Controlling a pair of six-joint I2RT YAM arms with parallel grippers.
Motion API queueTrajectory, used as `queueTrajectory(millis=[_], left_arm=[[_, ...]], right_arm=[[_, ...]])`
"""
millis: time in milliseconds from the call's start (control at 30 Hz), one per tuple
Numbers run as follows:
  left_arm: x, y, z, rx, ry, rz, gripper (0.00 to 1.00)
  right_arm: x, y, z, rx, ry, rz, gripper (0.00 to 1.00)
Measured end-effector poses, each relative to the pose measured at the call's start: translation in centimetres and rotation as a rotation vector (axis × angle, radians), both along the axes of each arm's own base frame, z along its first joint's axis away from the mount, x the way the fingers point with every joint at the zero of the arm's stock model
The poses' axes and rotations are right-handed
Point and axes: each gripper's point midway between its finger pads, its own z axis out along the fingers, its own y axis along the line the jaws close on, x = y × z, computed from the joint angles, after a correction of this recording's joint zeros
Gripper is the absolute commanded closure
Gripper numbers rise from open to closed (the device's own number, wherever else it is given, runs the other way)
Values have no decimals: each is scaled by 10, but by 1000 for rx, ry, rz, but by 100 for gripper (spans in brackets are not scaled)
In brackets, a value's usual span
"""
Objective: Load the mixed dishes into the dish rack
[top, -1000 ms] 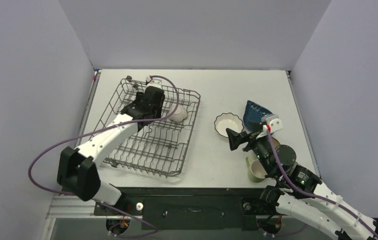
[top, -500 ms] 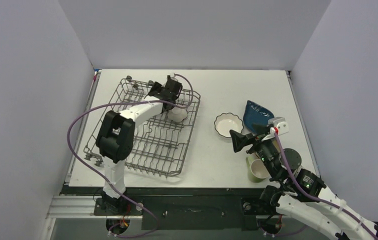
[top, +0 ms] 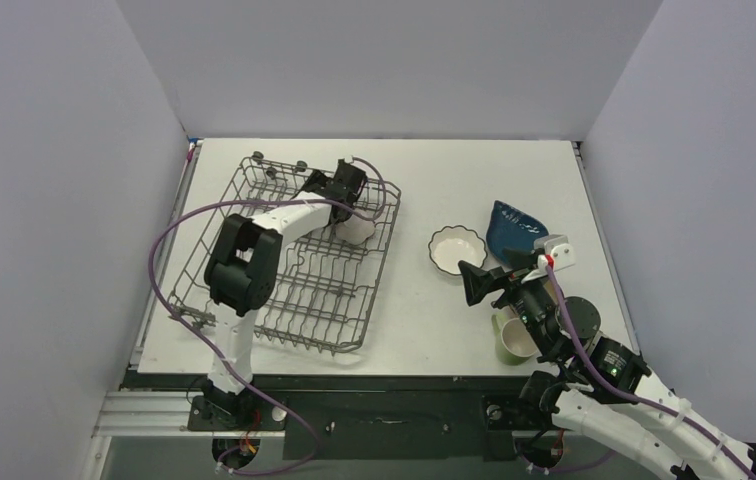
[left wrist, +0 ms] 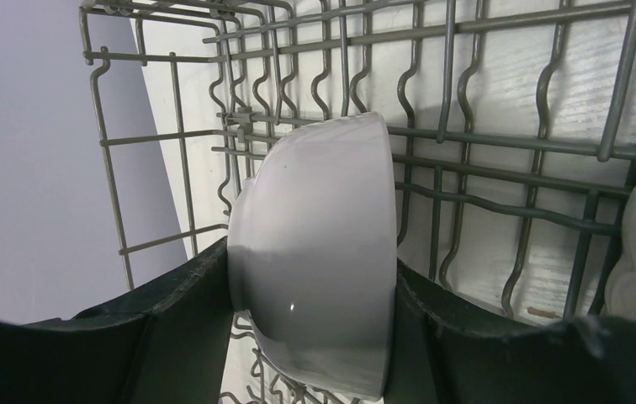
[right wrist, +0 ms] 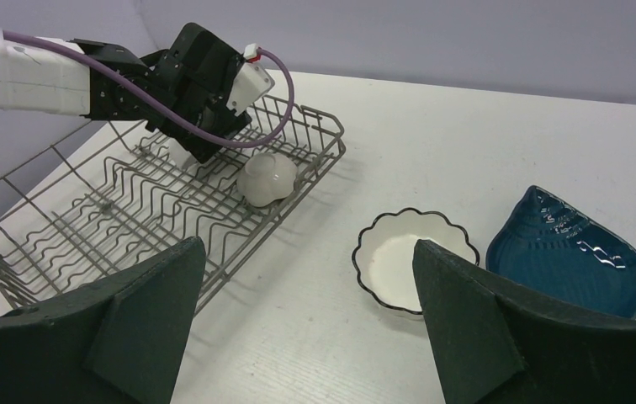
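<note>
Left elbow (top: 239, 262) now over dish rack (top: 299, 290); plain white bowl (left wrist: 319, 244) tight in left gripper (left wrist: 310, 282).

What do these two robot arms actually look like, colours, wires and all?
Both the left arm and the right arm are slim white tubes linked by chunky black joints. A purple cable loops loosely along each one. Each arm ends in two broad, matte black, wedge-shaped jaws, and the right wrist carries a small white block.
</note>
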Motion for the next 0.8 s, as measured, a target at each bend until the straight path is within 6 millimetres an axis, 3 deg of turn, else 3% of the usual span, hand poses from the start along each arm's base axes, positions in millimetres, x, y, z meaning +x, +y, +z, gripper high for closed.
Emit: queueTrajectory(millis=[233,533,800], left_arm=[[4,0,1,-8,12,15,66],[2,-2,1,-31,22,23,45],[-5,-17,-9,-91,61,-5,34]], right_arm=[[0,0,0,0,0,0,11],[0,0,0,0,0,0,12],[0,0,0,0,2,0,12]])
